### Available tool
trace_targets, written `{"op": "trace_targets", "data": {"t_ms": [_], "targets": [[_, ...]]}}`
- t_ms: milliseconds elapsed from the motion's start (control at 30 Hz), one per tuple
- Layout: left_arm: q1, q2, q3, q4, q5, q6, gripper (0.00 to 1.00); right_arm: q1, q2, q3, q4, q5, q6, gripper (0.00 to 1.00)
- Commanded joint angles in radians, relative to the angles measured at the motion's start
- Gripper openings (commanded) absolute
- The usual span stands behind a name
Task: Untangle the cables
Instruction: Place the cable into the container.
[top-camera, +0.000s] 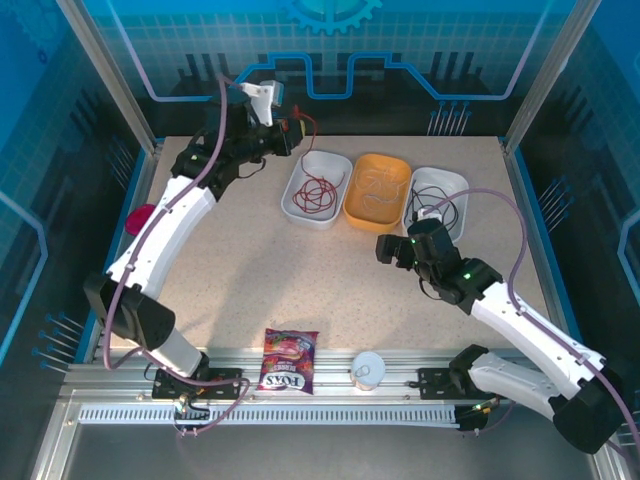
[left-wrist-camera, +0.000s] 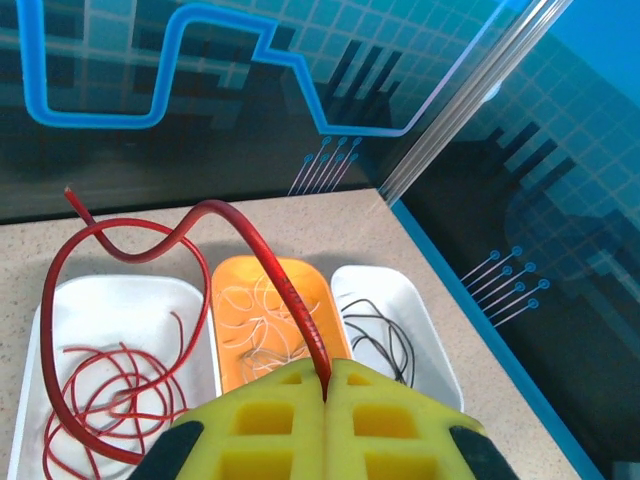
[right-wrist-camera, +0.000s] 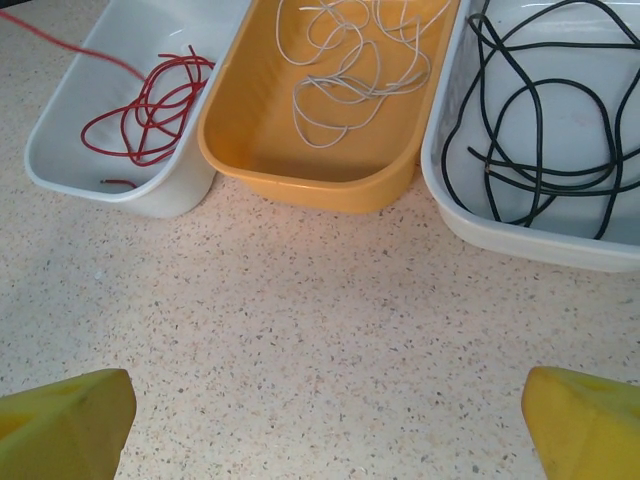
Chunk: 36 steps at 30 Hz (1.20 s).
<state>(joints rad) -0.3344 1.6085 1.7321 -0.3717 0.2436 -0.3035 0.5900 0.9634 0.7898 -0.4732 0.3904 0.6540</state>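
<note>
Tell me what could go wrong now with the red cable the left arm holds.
The left fingers pinch the red cable at one spot; it may slip. Its loop hangs down to the left white tray among other red cables, so lifting may snag and drag them out. Released carelessly, it might fall into the orange tray.

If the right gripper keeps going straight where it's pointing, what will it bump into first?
Most likely the bare table, just before the orange bin. The right gripper, jaws open, tilts down toward it. Depth is hard to judge, so it might reach the bin's near wall instead.
</note>
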Motion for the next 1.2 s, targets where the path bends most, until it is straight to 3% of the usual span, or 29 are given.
{"op": "trace_targets", "data": {"t_ms": [0,467,767,1167], "targets": [[0.009,0.032,0.040,-0.031,-0.015,0.032,0.00,0.010,-0.030,-0.012,-0.039,0.043,0.022,1.00],[-0.016,0.245,0.009,-0.033,-0.010,-0.023,0.00,0.008,-0.043,0.005,-0.104,0.095,0.060,1.00],[-0.052,0.481,0.148,-0.115,-0.043,-0.030,0.00,0.009,-0.061,0.003,-0.126,0.115,0.076,1.00],[-0.054,0.698,0.307,-0.164,0.004,-0.032,0.00,0.008,-0.074,0.010,-0.130,0.122,0.075,1.00]]}}
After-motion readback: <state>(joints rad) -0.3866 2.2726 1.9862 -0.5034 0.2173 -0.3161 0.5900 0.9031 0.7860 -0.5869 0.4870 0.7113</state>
